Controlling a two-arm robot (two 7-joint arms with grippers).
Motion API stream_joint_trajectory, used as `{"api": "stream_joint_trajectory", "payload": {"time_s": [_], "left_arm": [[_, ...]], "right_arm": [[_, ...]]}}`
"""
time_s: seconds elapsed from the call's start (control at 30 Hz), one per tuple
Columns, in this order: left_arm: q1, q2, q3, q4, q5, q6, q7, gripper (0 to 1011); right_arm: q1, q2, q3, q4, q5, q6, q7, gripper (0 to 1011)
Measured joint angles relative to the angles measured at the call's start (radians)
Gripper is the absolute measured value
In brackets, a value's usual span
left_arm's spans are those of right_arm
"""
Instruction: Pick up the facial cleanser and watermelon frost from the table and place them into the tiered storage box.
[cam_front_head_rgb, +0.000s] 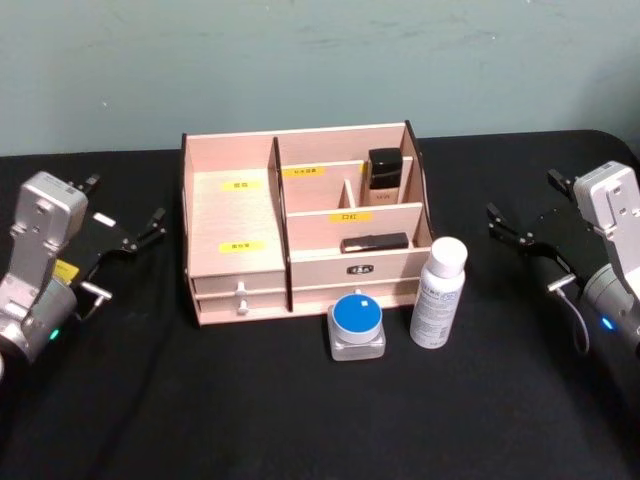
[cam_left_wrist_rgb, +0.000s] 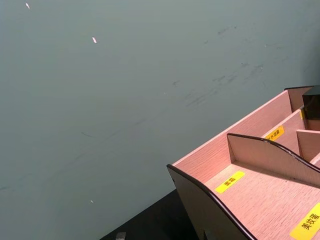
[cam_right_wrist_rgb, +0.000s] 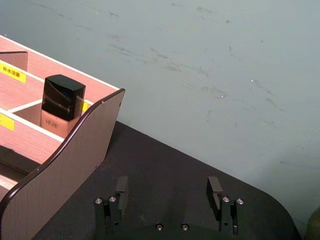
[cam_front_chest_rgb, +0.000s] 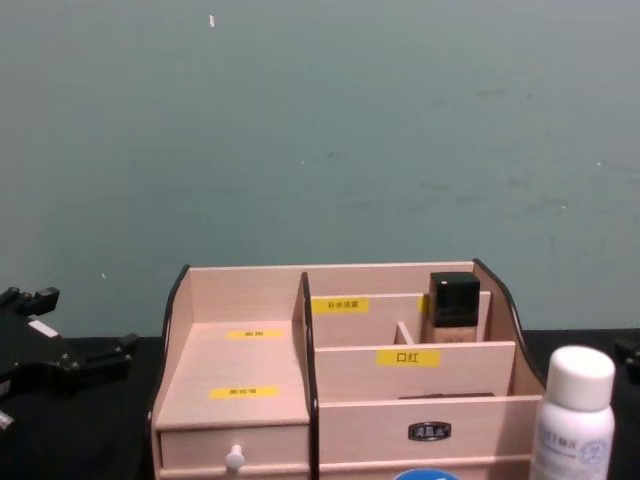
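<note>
A white bottle, the facial cleanser (cam_front_head_rgb: 438, 292), stands upright on the black table just in front of the tiered storage box (cam_front_head_rgb: 235, 255), at its right corner; its cap also shows in the chest view (cam_front_chest_rgb: 576, 410). Left of the bottle sits a small square jar with a round blue lid, the watermelon frost (cam_front_head_rgb: 357, 326). My left gripper (cam_front_head_rgb: 126, 200) hovers open left of the box, apart from it. On the right, my right gripper (cam_front_head_rgb: 521, 197) also stands open, and the right wrist view shows its fingers (cam_right_wrist_rgb: 121, 191) spread with nothing between them.
A black-capped bottle (cam_front_head_rgb: 384, 168) stands in the box's rear right compartment, and a flat dark item (cam_front_head_rgb: 374, 242) lies in the lower front tier. Two white-knobbed drawers (cam_front_head_rgb: 240, 296) face me. A teal wall rises behind the table.
</note>
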Motion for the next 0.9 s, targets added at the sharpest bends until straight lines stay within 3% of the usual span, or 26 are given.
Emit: {"api": "stream_joint_trajectory", "payload": {"time_s": [0.9], "left_arm": [[0.000,0.000,0.000,0.000,0.000,0.000,0.000,1010]], "right_arm": [[0.000,0.000,0.000,0.000,0.000,0.000,0.000,1002]]}}
